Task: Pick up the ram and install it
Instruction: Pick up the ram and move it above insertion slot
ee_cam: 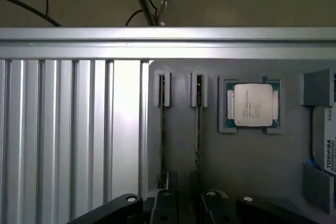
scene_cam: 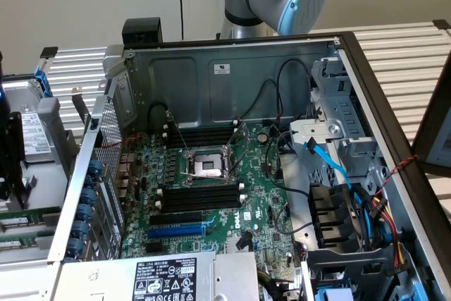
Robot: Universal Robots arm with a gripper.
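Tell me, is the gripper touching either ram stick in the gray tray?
Cannot tell. In the wrist view the gripper overlaps the ends of both ram sticks nearest it, hiding any gap or contact.

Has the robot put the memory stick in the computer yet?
Not yet. Done: nothing shows installed; the long black plastic memory slots on the green motherboard look empty. In hand: nothing; the open black gripper hangs over the thin dark-green memory sticks standing in their grey holder. Left: picking up and installing.
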